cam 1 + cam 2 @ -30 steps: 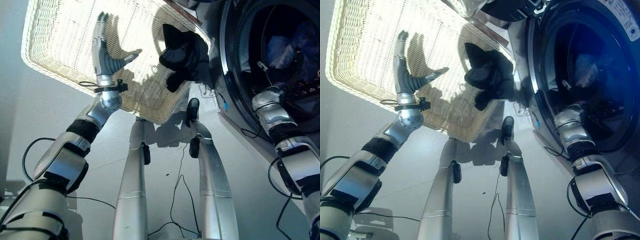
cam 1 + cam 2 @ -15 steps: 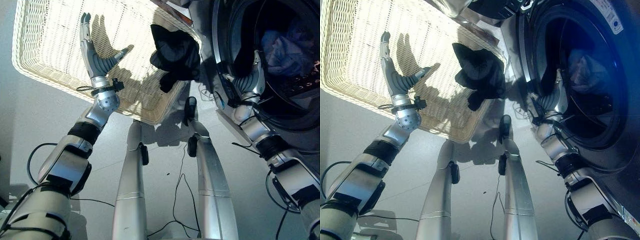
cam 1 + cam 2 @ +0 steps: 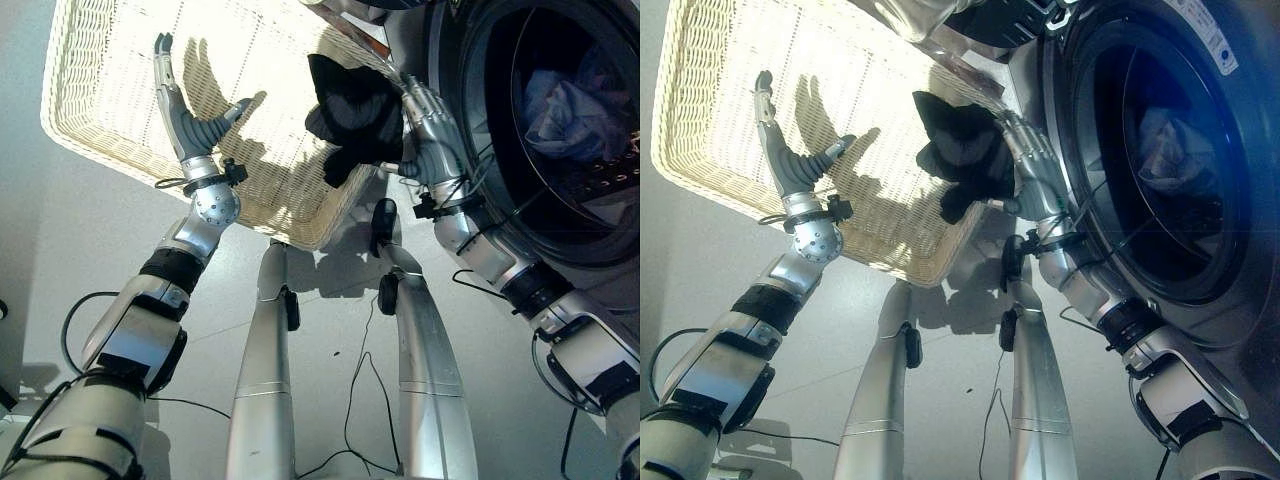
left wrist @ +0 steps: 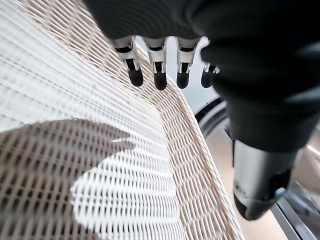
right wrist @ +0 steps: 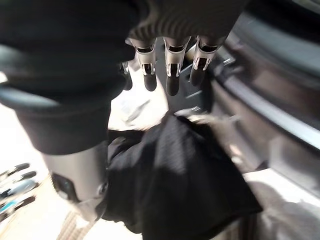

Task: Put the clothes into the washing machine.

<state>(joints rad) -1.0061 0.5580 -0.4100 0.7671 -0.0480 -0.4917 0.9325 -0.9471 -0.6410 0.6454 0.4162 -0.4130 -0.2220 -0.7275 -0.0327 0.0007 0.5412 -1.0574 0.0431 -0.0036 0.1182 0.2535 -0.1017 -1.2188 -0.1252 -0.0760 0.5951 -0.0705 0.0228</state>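
The right hand [image 3: 1032, 170] has come out of the washing machine [image 3: 1200, 250] since a second ago, when only its wrist showed at the drum opening [image 3: 570, 110]. Now it hangs just beside the black garment [image 3: 352, 115], on the garment's machine side, with straight, relaxed fingers [image 5: 170, 70] above the cloth. In the right wrist view the thumb lies against the garment's edge without curling round it, so the hand holds nothing. The black garment itself has not shifted: it is bunched on the corner of the wicker basket [image 3: 110, 70] nearest the machine, partly draped over the rim. Light-coloured clothes [image 3: 560, 100] already lie inside the drum (they showed there earlier as well).

The left hand [image 3: 185, 115] has stayed over the middle of the basket, well apart from the garment, fingers spread and straight, thumb out to the side, empty. The left wrist view shows its dark tips above bare weave.

Between the garment and the drum opening runs the machine's dark door ring, and the right hand sits in that narrow gap. The basket's rim nearest the robot stands over bare grey floor [image 3: 60, 240], and the basket bed on the far side of the garment from the machine is bare weave.
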